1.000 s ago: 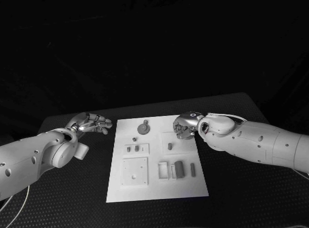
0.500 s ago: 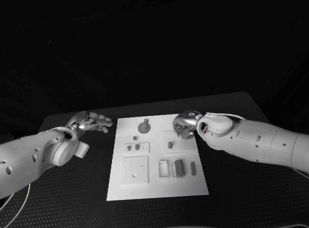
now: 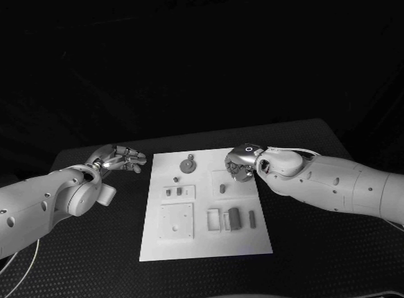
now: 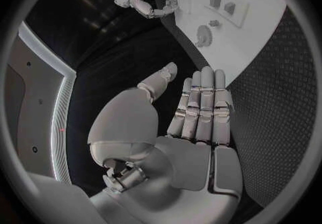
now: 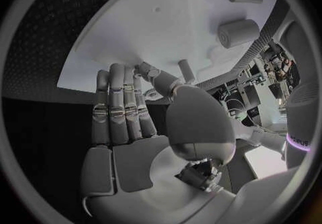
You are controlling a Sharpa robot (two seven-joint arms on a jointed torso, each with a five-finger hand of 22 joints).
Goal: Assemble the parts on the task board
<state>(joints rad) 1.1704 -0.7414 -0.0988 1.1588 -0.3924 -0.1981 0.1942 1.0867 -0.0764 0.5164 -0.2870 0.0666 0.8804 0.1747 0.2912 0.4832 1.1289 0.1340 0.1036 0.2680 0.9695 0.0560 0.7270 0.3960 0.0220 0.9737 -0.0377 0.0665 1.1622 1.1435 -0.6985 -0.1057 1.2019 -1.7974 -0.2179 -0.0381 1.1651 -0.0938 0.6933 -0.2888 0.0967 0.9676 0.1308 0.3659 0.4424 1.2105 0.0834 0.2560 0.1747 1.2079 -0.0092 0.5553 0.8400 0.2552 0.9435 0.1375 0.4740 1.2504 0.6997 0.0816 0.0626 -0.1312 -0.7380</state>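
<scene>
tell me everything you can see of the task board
The task board is a flat white rectangular plate lying on the black table between the two arms. It carries small grey parts: a round geared piece at its far end, and square plates and blocks nearer. The right hand hangs over its far right edge; contact cannot be told.

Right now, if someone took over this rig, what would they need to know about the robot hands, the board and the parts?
Left robot hand: holds nothing, fingers apart, over the table beside the board's far left corner.
Right robot hand: over the board's far right part; its fingers are straight in the right wrist view, no part in them.
Board: flat mid-table. A round part lies at its far end, small parts mid-board, more parts nearer the robot.
Done: cannot tell.
Left: pick up and fit the parts.
</scene>
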